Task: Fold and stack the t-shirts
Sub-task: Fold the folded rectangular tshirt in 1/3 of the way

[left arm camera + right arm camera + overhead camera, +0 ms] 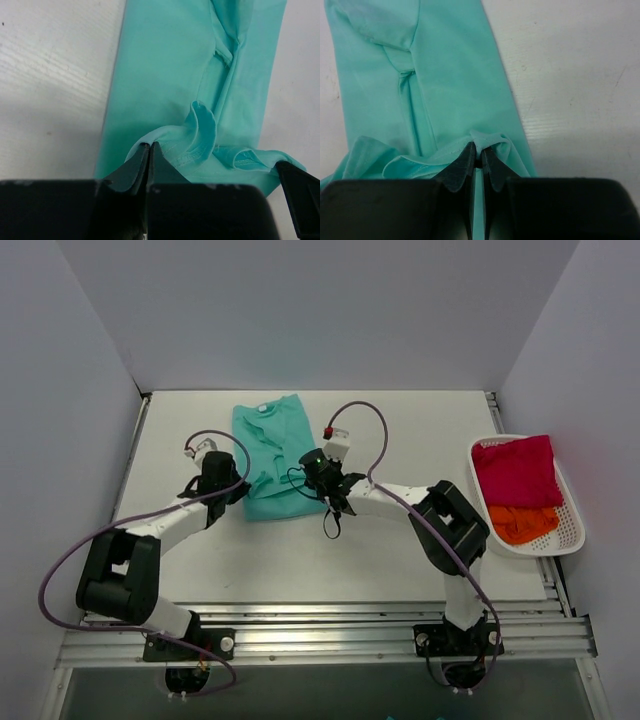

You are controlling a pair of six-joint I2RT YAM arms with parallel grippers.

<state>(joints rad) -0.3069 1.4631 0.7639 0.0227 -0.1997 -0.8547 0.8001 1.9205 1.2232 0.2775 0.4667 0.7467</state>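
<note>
The teal t-shirt [272, 450] lies on the white table as a long strip folded lengthwise, collar at the far end. My left gripper [238, 490] is shut on the near left corner of its hem, which bunches up at the fingertips in the left wrist view [149, 146]. At the near right corner, my right gripper [323, 483] is shut on a pinch of the same cloth [480, 149]. The lifted hem [200, 145] curls between the two grippers. A magenta-red t-shirt [515, 470] and an orange t-shirt [522, 523] lie crumpled in the basket.
A white slotted plastic basket [577, 528] sits at the table's right edge. Grey walls close in the left, back and right sides. A metal rail with both arm bases runs along the near edge [320, 625].
</note>
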